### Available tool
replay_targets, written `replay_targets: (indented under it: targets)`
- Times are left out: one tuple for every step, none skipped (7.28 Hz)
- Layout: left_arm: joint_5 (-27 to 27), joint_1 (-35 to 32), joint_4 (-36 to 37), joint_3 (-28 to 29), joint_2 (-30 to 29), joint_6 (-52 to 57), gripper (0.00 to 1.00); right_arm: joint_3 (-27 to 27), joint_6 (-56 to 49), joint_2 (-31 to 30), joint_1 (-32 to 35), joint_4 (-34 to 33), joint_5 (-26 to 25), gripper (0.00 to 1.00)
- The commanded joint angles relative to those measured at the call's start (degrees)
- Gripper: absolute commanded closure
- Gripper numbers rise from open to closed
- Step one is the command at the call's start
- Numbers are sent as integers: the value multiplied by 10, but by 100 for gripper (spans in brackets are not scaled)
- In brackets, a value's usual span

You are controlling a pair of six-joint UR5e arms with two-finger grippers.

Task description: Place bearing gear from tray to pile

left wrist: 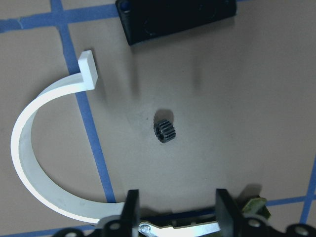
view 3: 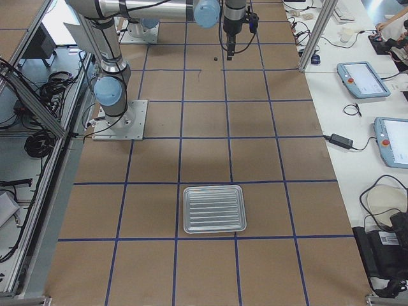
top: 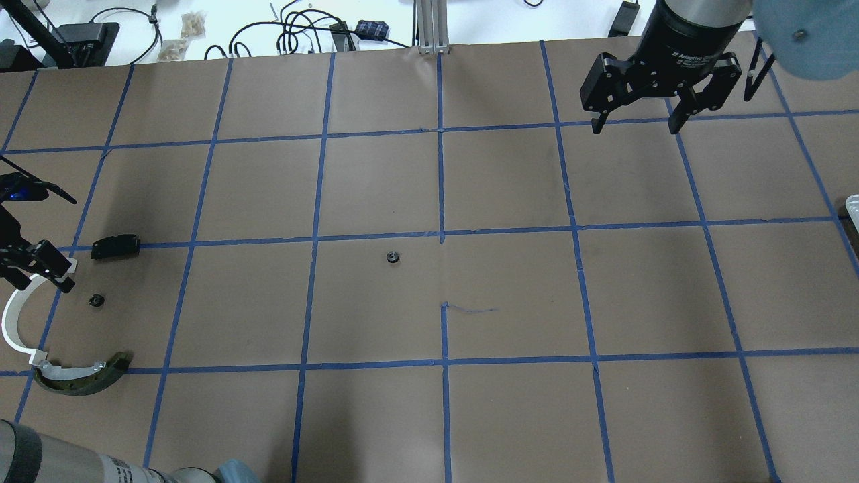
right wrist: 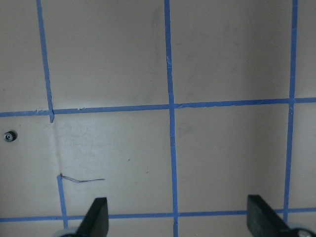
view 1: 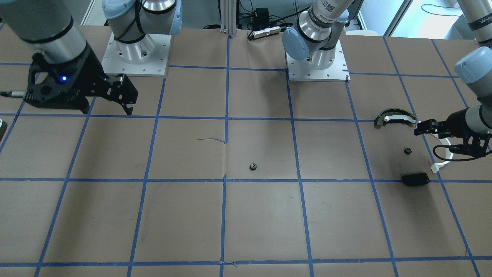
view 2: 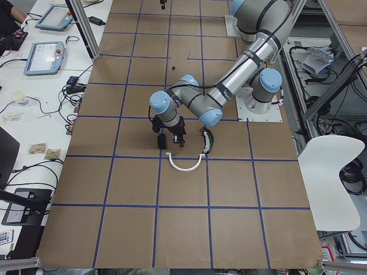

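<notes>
A brown paper-covered table with a blue tape grid [view 1: 115, 223] has two robot arms over it. The left black two-finger gripper [left wrist: 176, 193] hangs low over the pile of loose parts [view 2: 184, 168] at the robot's left end, with its jaws spread apart and holding nothing. Directly beneath it a small black toothed bearing gear [left wrist: 164, 132] lies on the paper, clear of the fingers. The pile's parts ring it: a white curved plastic arc [left wrist: 20, 148] beside it, a flat black plate [left wrist: 177, 17] just beyond, and a dark curved metal piece with a yellowish edge [top: 84, 382] near the arc's far end. This gear looks already delivered, so the sound move is a straight lift upward with jaws wide, to avoid nudging the gear or catching the arc. A second small black gear [top: 392, 257] sits alone at the table's centre, well apart from the pile. The right black gripper [top: 635, 127] hovers above the table, jaws open and empty. The ribbed silver metal tray [view 3: 214, 209] rests toward the robot's right end
</notes>
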Motion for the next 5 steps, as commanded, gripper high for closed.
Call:
replay_targets:
  targets:
    - [-32, -40, -6, 4, -1, -83, 0, 12, 43, -37, 38, 14, -20, 0]
    - [-39, -116, -2, 14, 8, -144, 0, 12, 9, -33, 38, 12, -31, 0]
    - [-38, -197, 3, 29, 13, -203, 0, 13, 14, -29, 17, 11, -30, 0]
    - [-58, -258, 3, 37, 19, -254, 0, 17, 16, -20, -3, 10, -28, 0]
    - [-88, -302, 25, 38, 15, -290, 0, 28, 13, -20, -7, 11, -31, 0]
